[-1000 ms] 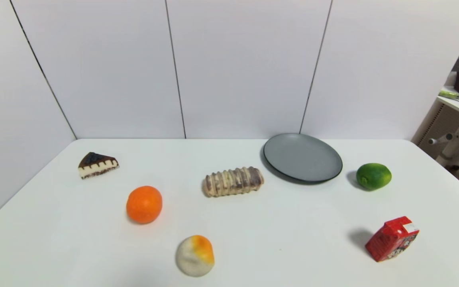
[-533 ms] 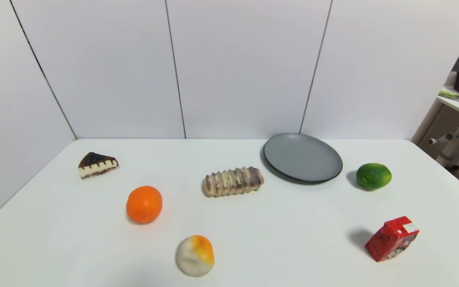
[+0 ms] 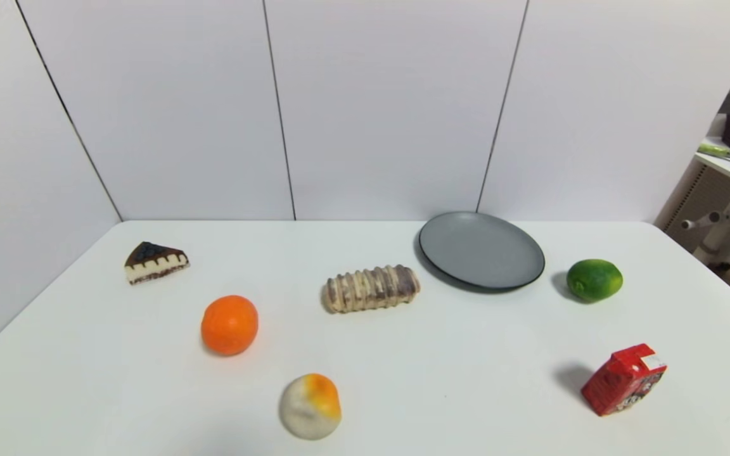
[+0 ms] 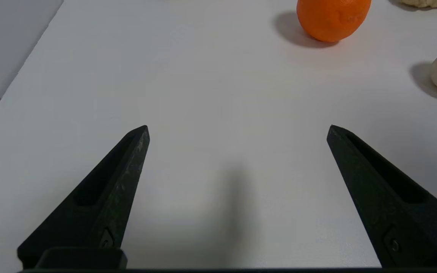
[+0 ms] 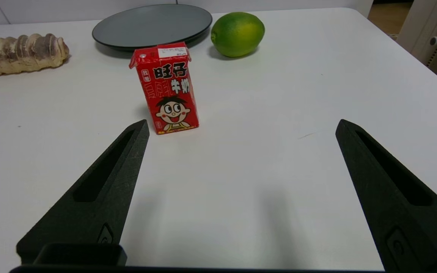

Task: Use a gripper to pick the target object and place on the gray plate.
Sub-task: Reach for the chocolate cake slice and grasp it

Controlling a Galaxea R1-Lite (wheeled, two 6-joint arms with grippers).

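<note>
Both grippers, left (image 4: pixel 237 129) and right (image 5: pixel 241 127), hang spread wide over the near table, grasping nothing; I judge that no step has begun. The cake slice (image 3: pixel 154 261) lies at middle left of the head view, well apart from the gray plate (image 3: pixel 480 250). The next move calls for a reach past the orange (image 3: pixel 229 324); the bread roll (image 3: pixel 370 288) lies between slice and plate.

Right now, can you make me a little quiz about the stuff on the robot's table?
1. True or false: the gray plate has food on it.
2. Which lies nearest the plate? A) cake slice B) bread roll C) orange
3. Fill in: the left gripper and right gripper are both ____.

Key: 1 false; 2 B; 3 open.
</note>
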